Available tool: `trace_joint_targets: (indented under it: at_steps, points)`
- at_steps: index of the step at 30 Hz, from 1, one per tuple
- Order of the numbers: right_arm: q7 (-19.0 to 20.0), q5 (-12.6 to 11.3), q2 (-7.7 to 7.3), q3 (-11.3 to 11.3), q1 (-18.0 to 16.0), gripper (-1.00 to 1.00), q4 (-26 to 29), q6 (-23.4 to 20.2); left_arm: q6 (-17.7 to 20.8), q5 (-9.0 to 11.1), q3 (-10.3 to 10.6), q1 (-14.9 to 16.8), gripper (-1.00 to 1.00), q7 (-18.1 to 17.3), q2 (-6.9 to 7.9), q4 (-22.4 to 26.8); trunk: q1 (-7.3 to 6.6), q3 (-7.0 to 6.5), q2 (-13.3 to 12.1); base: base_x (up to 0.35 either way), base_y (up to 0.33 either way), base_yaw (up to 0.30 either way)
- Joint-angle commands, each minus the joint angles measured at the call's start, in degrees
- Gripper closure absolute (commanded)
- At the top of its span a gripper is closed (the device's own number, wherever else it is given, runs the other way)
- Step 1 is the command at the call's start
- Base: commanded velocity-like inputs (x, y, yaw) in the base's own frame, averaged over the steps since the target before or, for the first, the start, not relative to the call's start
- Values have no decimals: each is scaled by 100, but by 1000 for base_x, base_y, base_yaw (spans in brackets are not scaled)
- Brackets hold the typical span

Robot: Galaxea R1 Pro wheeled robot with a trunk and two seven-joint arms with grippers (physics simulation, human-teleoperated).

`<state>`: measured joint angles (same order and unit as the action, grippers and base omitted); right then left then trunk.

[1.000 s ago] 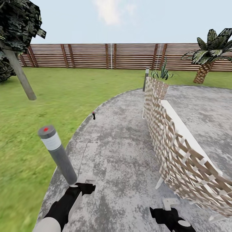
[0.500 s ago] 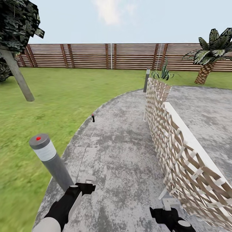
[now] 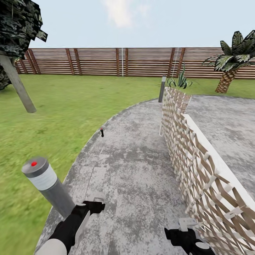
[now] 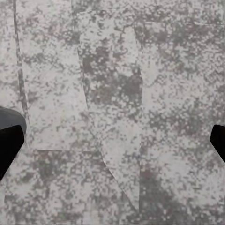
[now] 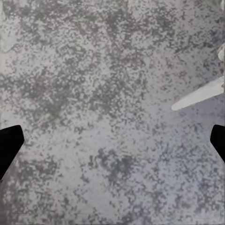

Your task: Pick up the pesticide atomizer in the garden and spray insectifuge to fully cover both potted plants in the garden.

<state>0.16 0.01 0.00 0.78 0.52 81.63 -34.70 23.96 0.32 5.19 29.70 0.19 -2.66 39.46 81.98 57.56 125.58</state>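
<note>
The pesticide atomizer is in view ahead, at the paving's edge. I am over grey paving (image 3: 134, 170) in the garden, with green lawn (image 3: 53, 117) to the left. My left gripper (image 3: 95, 198) hangs low over the paving beside a grey bollard; in the left wrist view its dark fingertips (image 4: 9, 140) stand far apart, open and empty. My right gripper (image 3: 186, 224) sits low at the right near a woven lounger, open too, with paving between its fingertips (image 5: 9, 145). A spiky green plant (image 3: 180, 81) shows past the lounger's far end; I cannot tell whether it is one of the potted plants.
The grey bollard (image 3: 47, 186) with a red dot leans close on the left. A woven brown-and-white lounger (image 3: 198, 159) runs along the right. The small dark atomizer (image 3: 102, 132) stands at the paving's edge, a second post (image 3: 162, 88) farther on. Fence (image 3: 120, 62), palm (image 3: 230, 67), tree trunk (image 3: 17, 86).
The whole view has shifted: the camera has moved forward along the paving, so the bollard has slid lower and leftward in the picture. Both arms keep the same pose.
</note>
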Motion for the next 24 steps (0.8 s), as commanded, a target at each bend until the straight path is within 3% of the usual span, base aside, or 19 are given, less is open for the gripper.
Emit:
trace_joint_targets:
  at_steps: [1,20,24]
  points:
    - [2,1,2,1,1,-100,11,-28,30,3,8,1,-100,3,2,9,3,4,2,296,107,0]
    - [16,-127,47,103,-24,-100,-28,-9,30,6,13,4,-100,-2,-13,9,3,4,2,37,11,0]
    - [-11,-383,80,105,-488,-100,-35,-10,28,10,16,28,-100,-2,-25,9,3,4,2,0,0,0]
